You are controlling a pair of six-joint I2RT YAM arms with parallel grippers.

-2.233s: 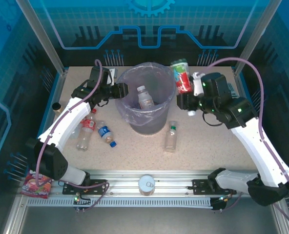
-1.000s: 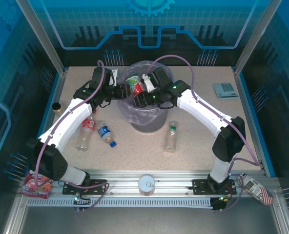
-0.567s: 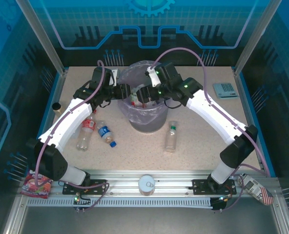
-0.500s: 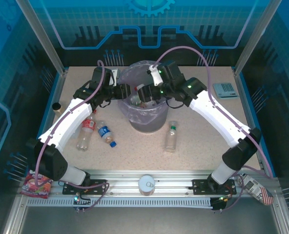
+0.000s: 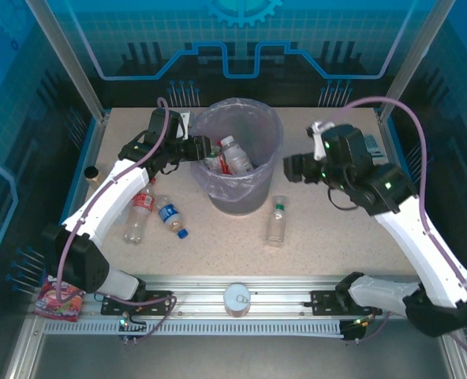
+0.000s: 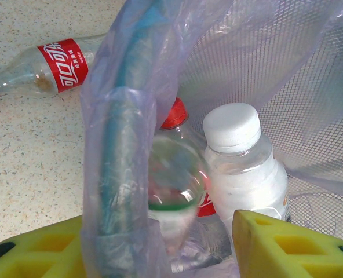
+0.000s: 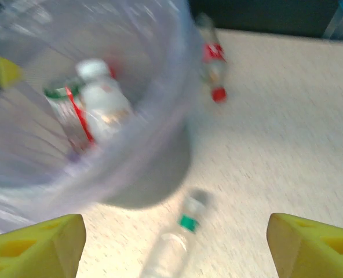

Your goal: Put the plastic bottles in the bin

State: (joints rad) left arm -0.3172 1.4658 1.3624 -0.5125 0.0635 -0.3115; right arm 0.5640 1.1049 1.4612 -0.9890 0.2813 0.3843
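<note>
Bottles sit in two places: some in the bin [image 5: 240, 201], some out on the tabletop [image 5: 218, 246]. The left tool [image 5: 204, 150] is at the bin's left edge. Its yellow fingers [image 6: 287, 246] stand partly open astride that edge, and the thin purple bag [image 6: 119, 145] folded over it runs up between them. Just past those fingers, inside the bin, a white-capped bottle [image 6: 236, 130] stands up. A red-capped bottle [image 6: 172, 116] is right beside it, partly seen through the bag. Back behind the left tool, next to its arm, a red-labelled bottle [image 5: 141, 207] and a blue-labelled bottle [image 5: 170, 215] lie close together on the tabletop.

The right tool [image 5: 290, 167] hangs over the tabletop on the bin's right side, near the bin but not touching it. Its fingers [image 7: 32, 246] are spread wide apart and there is nothing between them. It points toward the bin. Down below this tool and a bit closer to the arm bases, a clear bottle with a green band [image 5: 276, 219] lies flat on the tabletop, just beside the bottom of the bin. A tin can [image 5: 237, 298] sits on the metal rail [image 5: 194, 296] at the near edge, well apart from both tools.
</note>
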